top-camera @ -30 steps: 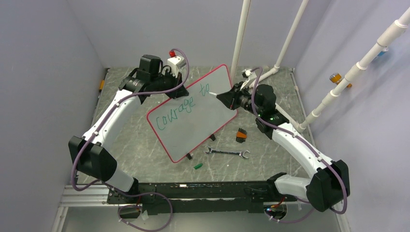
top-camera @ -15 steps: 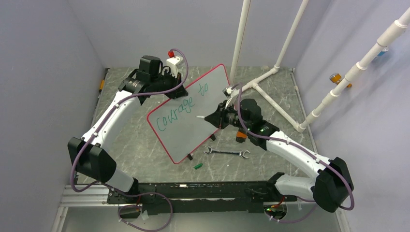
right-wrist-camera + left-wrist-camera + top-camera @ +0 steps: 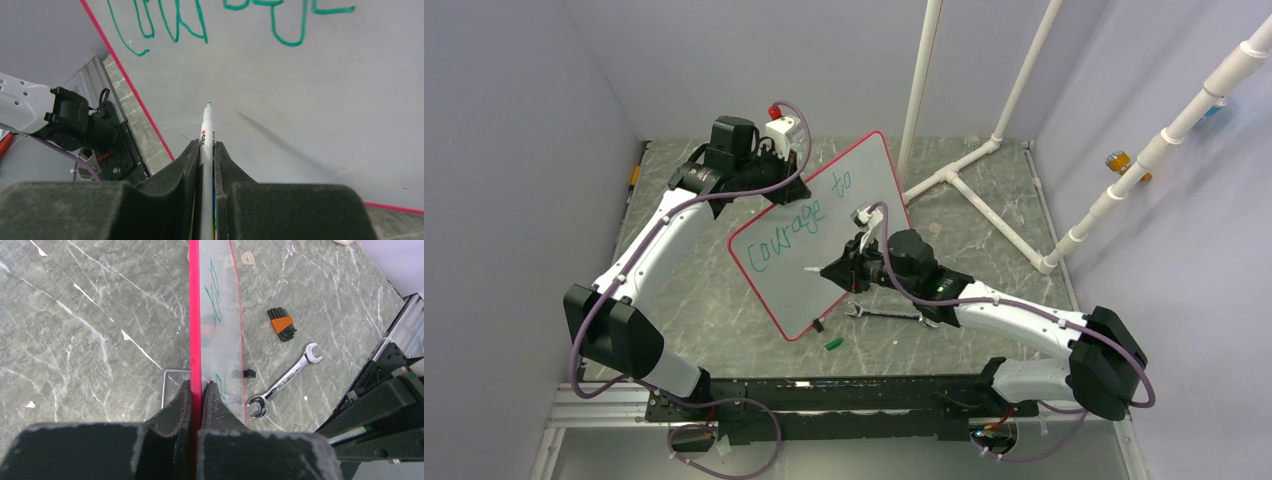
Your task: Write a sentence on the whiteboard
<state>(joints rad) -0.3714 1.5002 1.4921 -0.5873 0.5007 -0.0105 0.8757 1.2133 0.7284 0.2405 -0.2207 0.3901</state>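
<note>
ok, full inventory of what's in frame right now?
whiteboard: one, white with red rim, propped at a tilt mid-table
lettering: one line, green, "Courage to" on the board
marker: one, white with green tip, pointed at the board below the words
wrench: one, silver, on the table by the board's near edge
hex key set: one, black in orange holder, beside the wrench
small green piece: one, green, on the table near the board's near corner
pipes: several, white, back right
table: one, grey marbled
left gripper: shut on the board's rim
right gripper: shut on the marker
</note>
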